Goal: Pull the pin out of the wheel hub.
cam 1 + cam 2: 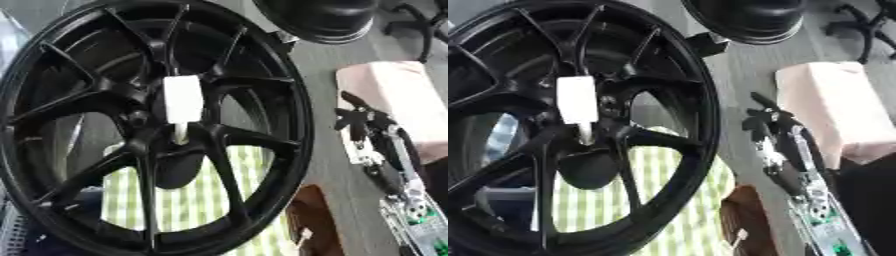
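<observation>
— What did the right arm (398, 170) look like?
— Slim, black and silver along its length, with white plates and a patch of green near the lower end.
— And the right hand (357, 120)?
— Black, white and silver, with thin dark fingers (761, 102).

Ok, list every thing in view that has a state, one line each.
Wheel: upright, tilted in the picture, black spokes facing the camera.
Pin: white, still in the hub, untouched.
Right robot hand: beside the wheel's rim, clear of it, fingers relaxed, holding nothing.
Left robot hand: not in view.
Checked cloth: lying flat behind the wheel, seen through the spokes.
</observation>
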